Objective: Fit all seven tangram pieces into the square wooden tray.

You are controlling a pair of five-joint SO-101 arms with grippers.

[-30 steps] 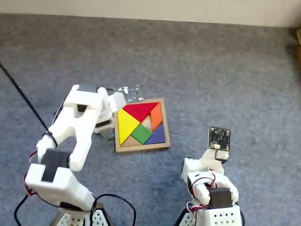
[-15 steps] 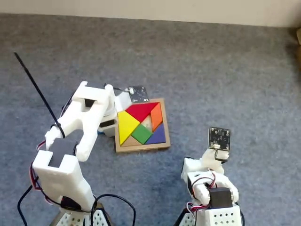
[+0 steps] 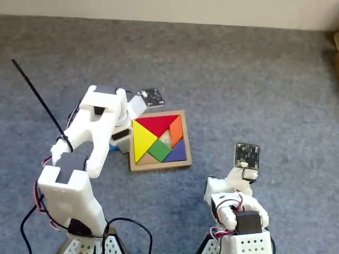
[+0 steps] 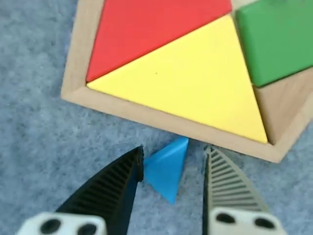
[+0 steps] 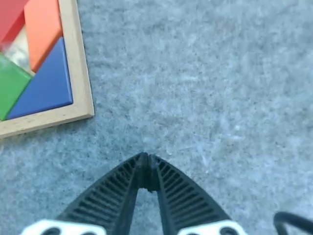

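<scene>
The square wooden tray (image 3: 159, 165) lies mid-table with red (image 3: 157, 125), yellow (image 3: 142, 139), green (image 3: 159, 150), orange (image 3: 176, 131) and dark blue (image 3: 179, 152) pieces in it; a bare patch (image 3: 166, 138) shows at its centre. A small light-blue triangle (image 4: 166, 169) lies on the carpet just outside the tray's rim (image 4: 146, 115), beside the yellow piece (image 4: 190, 83). My left gripper (image 4: 173, 156) is open, one finger on each side of that triangle. My right gripper (image 5: 146, 166) is shut on nothing, low over bare carpet near the tray's corner (image 5: 80, 73).
Grey carpet covers the whole table. The left arm (image 3: 95, 132) leans over the tray's left side. The right arm (image 3: 235, 211) sits folded at the front right. A thin black strap end sticks out from the left arm.
The left arm has swung slightly farther out and toward the tray's left edge. The right arm and the pieces in the tray have not moved.
</scene>
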